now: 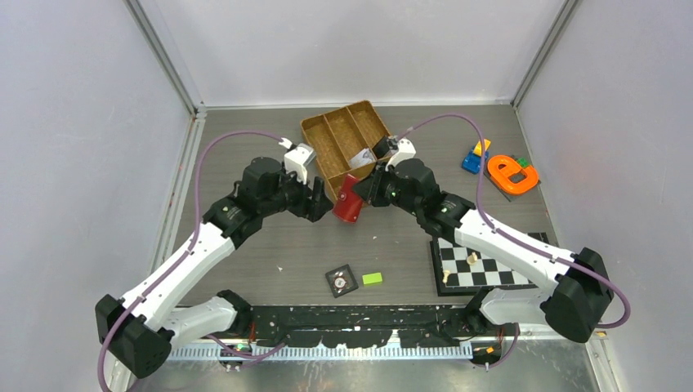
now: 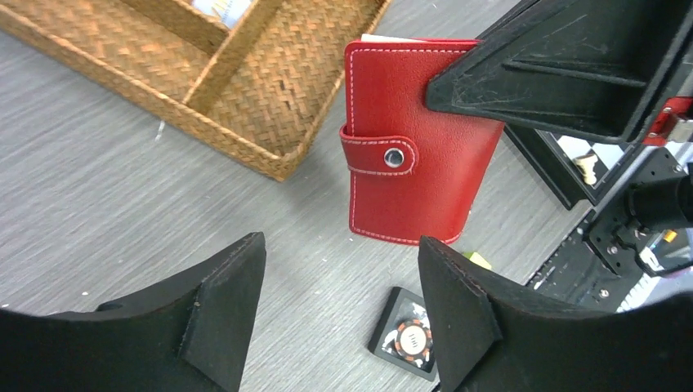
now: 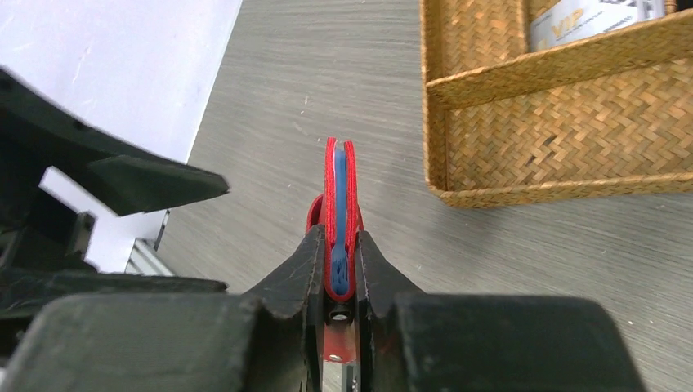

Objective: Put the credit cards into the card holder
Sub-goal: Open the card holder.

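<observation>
The right gripper (image 3: 337,245) pinches one thin edge of the small red leather card holder (image 2: 425,196) and holds it on edge over the grey table (image 1: 392,245), just beside the brown woven tray (image 3: 564,69). The left gripper (image 2: 339,255) stands wide and holds nothing, close to the holder but apart from it. The snap tab (image 2: 380,155) is closed, so no card can enter yet. A pull on the tab may drag the holder out of this narrow grip. A pale grey card (image 3: 584,20) lies in the tray.
</observation>
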